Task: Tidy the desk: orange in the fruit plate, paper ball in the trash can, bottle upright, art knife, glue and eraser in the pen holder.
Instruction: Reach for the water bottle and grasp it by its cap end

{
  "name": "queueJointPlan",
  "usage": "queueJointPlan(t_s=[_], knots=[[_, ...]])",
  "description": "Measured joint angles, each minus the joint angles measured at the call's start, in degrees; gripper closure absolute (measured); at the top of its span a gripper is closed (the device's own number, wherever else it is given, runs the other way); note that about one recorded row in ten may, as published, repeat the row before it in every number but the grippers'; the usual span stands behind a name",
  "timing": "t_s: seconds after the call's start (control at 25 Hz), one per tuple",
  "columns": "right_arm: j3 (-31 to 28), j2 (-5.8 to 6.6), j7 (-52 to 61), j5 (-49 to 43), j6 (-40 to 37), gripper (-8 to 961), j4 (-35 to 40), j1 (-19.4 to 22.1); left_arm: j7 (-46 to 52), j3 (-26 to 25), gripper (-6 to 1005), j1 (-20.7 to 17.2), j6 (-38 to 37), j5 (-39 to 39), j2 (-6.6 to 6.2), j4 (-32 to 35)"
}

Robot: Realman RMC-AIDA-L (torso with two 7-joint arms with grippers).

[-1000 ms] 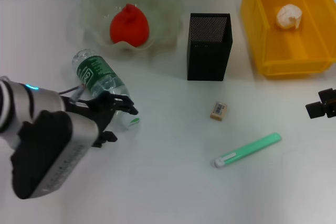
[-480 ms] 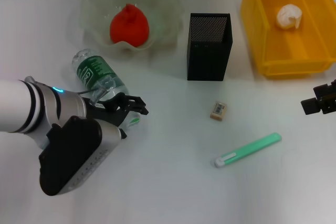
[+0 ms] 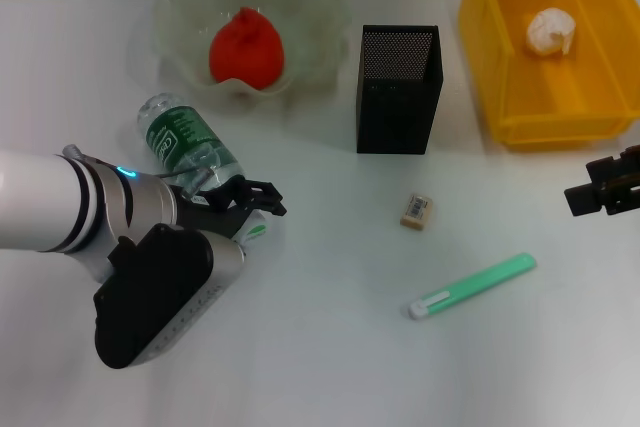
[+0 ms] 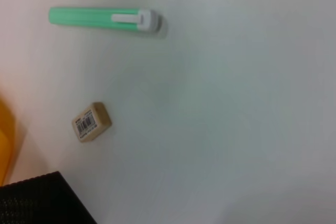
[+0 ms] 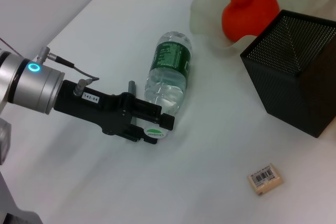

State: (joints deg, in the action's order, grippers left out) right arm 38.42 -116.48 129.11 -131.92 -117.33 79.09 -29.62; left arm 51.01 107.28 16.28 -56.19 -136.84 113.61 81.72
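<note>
The bottle (image 3: 190, 150) lies on its side on the white table, cap towards me; it also shows in the right wrist view (image 5: 169, 72). My left gripper (image 3: 262, 219) is open at the cap end, one finger either side of the cap (image 5: 155, 134). The orange (image 3: 247, 47) sits in the fruit plate (image 3: 310, 7). The paper ball (image 3: 552, 32) lies in the trash can (image 3: 500, 97). The eraser (image 3: 416, 210) and a long green stick with a white end (image 3: 472, 285) lie in front of the pen holder (image 3: 398, 87). My right gripper (image 3: 603, 192) hovers at the right edge.
The left wrist view shows the green stick (image 4: 100, 18), the eraser (image 4: 91, 122) and a corner of the pen holder (image 4: 42, 200). My bulky left forearm (image 3: 150, 287) covers the table's front left. A tiled wall runs behind the table.
My left arm has moved right along the bottle, bringing its gripper to the cap end. My right gripper has drifted slightly left and up. The objects have not moved.
</note>
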Motion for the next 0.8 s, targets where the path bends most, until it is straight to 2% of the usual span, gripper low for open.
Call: queueJointPlan(t_s=[0.44,0.64,0.8], knots=[[-0.3,0.19,-0.6,0.0,0.7,194,-1.2,0.0,0.1,-0.5,283,1.0,-0.6,-0.1,0.65,-1.2],[-0.4,0.29,-0.7,0.0,1.3,193,-1.6,0.1,-0.3,-1.0,478,1.1,-2.0,0.1,0.65,-1.1],[-0.4,0.3,-0.8,0.0,1.5,193,-1.6,0.0,-0.6,-1.3,556,1.1,-2.0,0.3,0.67,-1.1]])
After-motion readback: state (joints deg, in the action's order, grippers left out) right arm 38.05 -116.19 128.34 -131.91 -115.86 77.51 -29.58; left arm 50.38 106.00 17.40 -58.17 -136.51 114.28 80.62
